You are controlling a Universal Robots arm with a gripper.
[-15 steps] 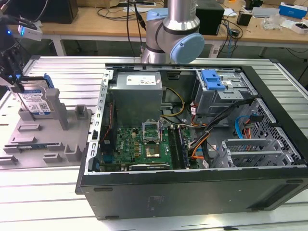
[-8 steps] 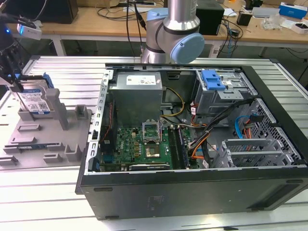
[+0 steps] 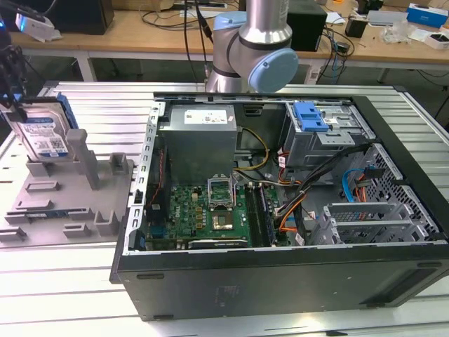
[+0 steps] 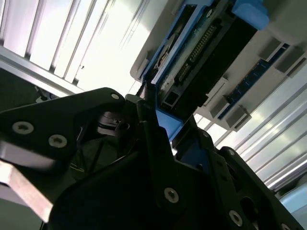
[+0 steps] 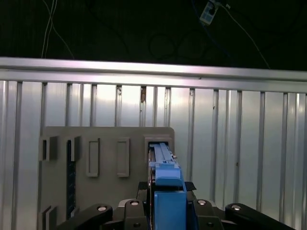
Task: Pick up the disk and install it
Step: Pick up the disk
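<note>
Disk (image 3: 42, 135) stands upright, clamped edgewise between the jaws.

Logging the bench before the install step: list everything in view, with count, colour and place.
disk: one, silver-grey in a blue carrier, upright at the fixture's end, exterior view's left
fixture: one, grey, on the table beside the case
computer case: one, black, open, centre
motherboard: one, green, case floor
latch: one, blue, on the drive cage
table: one, silver, slatted
arm: one, grey and light blue, behind the case
tool: one, black, shut on the disk's carrier
</note>
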